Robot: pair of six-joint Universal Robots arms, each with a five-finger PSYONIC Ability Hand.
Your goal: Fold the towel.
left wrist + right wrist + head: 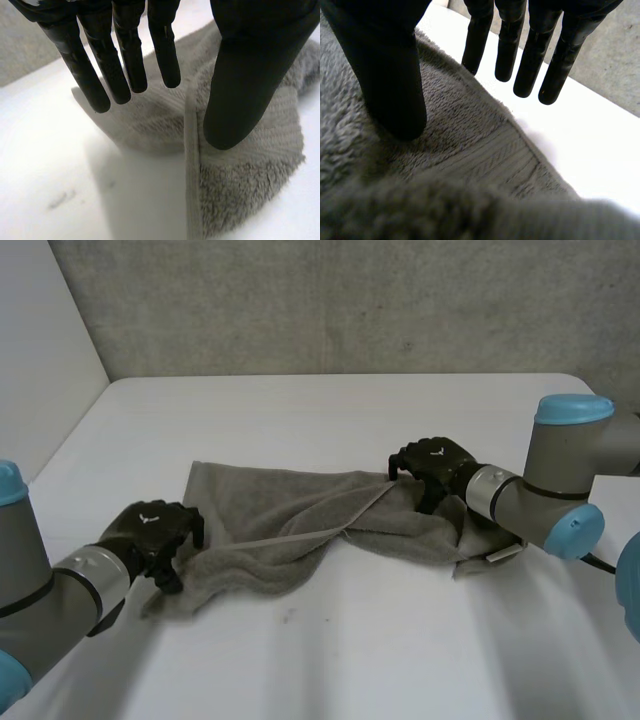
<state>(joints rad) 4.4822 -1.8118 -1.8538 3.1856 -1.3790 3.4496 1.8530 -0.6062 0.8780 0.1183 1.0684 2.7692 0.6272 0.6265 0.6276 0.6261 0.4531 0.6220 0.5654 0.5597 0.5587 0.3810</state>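
- Largest risk: the towel (270, 565) lies crumpled across the middle of the table (330, 410), w/ one flap thrown over itself. If I close on bunched layers, I'd likely lift more than one ply and the fold would come out skewed.
- Second risk: my hands sit at unequal pos. on the cloth. A pull from here could drag the whole towel diagonally toward a table edge instead of laying it flat.
- Smaller risk: the hem (192, 165) is thin. A shallow pinch there may slip off.
- Arms: left arm (60, 590) reaches in from the near-left corner of the table. Right arm (540, 490) comes in from the right edge, forearm low.
- left hand (150, 530): at the towel's end toward the left edge, spread, holding nothing.
- right hand (435, 465): on the towel's far edge toward the right edge, also spread, no grasp.
- Left fingers (125, 65) are straight over the cloth border, w/ the thumb (240, 90) apart and by the hem. Contact: cannot tell.
- Right fingers (530, 65) are straight, past the cloth edge and over bare table. Its thumb (390, 85) is over the pile.
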